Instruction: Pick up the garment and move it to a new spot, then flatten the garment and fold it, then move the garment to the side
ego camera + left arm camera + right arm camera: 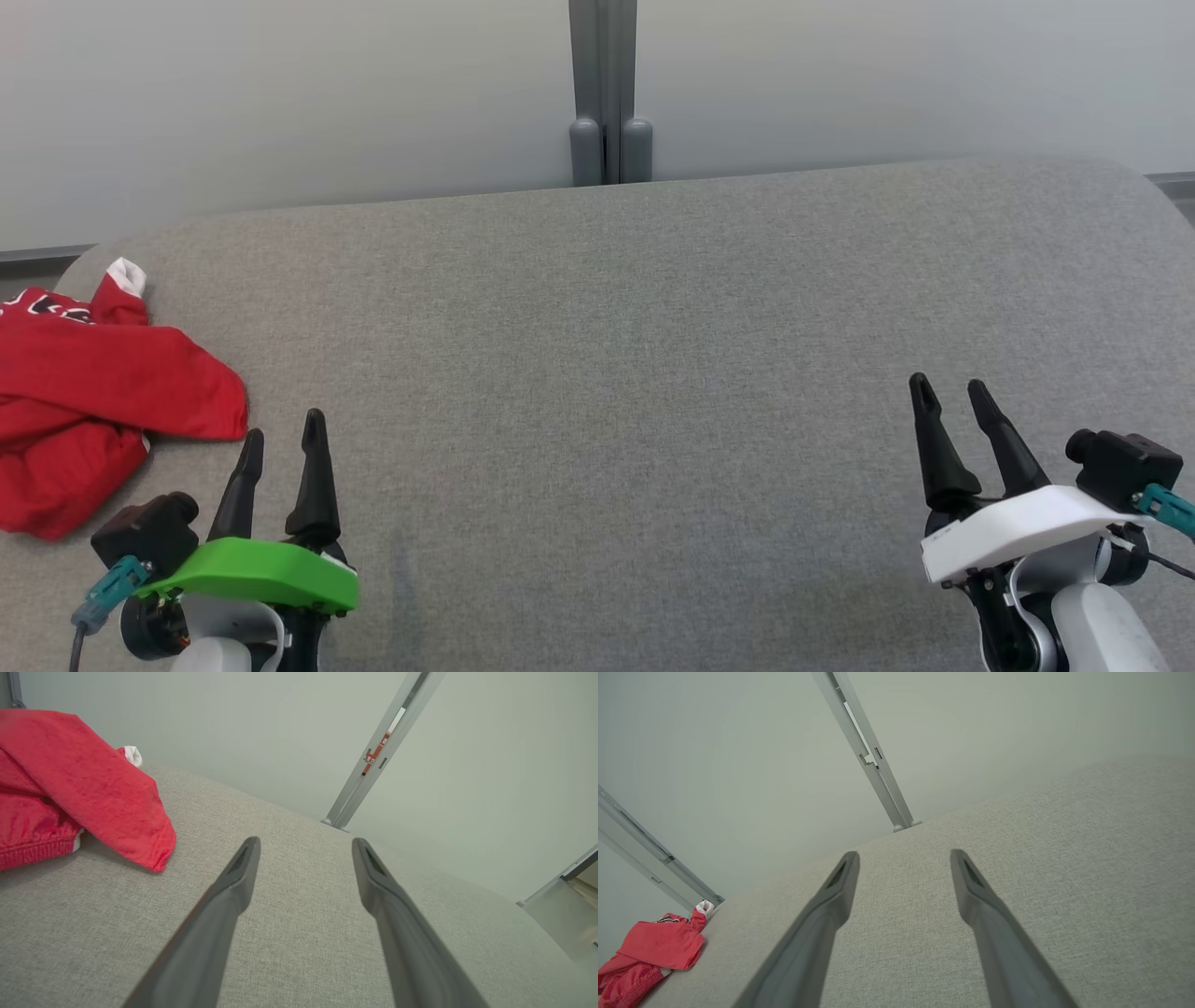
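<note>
Red and bunched up, the garment (103, 392) lies at the left edge of the table (607, 308), about midway between near and far. Part of it runs off the left side of the head view. One smooth fold is laid across the top of the heap. A small white patch sticks out at its far end, and there is dark lettering on a strip beside that. From the left wrist view a gathered, ribbed hem shows low on the heap, under the top fold.

Grey woven fabric covers the table, and its far corners are rounded. Beyond it is a pale wall (280, 93) with a grey post (604, 93) standing up behind the middle of the far edge.

The left gripper (285, 425), under a green cover, sits at the near left. Its two dark fingers are spread with nothing between them, pointing toward the far side. It is just right of the garment's nearest right corner, close to it but not touching.

The right gripper (949, 382), under a white cover, sits at the near right, well apart from the garment. Its fingers are likewise spread and empty, with bare grey fabric showing between them
</note>
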Motion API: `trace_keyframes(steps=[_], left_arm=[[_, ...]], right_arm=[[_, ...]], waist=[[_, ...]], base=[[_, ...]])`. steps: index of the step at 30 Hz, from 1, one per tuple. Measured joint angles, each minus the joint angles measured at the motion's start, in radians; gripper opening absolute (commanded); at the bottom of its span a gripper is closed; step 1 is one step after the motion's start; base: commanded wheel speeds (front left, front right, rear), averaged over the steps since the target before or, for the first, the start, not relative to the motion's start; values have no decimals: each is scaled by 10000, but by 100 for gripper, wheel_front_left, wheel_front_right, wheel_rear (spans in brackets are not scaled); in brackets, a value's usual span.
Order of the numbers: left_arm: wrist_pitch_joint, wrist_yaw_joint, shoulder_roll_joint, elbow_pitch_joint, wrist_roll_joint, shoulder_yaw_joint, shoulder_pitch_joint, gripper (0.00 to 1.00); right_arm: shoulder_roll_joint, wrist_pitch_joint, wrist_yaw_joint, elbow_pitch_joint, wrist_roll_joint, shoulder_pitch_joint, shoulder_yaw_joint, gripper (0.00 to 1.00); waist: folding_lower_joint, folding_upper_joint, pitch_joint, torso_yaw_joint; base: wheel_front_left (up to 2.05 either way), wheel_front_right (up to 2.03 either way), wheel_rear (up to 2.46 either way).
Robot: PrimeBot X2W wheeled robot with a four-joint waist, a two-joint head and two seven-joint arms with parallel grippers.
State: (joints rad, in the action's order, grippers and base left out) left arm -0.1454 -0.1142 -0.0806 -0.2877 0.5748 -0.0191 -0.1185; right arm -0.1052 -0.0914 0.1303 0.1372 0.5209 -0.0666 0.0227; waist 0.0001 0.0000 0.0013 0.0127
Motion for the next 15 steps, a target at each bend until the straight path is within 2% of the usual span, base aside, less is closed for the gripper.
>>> trace_keyframes(steps=[15], left_arm=[[-378, 21, -6, -326, -1409, -82, -117, 100]], right_arm=[[-6, -211, 0, -121, -1298, 25, 117, 100]], waist=[[0, 0, 32, 73]], base=[[0, 0, 0]])
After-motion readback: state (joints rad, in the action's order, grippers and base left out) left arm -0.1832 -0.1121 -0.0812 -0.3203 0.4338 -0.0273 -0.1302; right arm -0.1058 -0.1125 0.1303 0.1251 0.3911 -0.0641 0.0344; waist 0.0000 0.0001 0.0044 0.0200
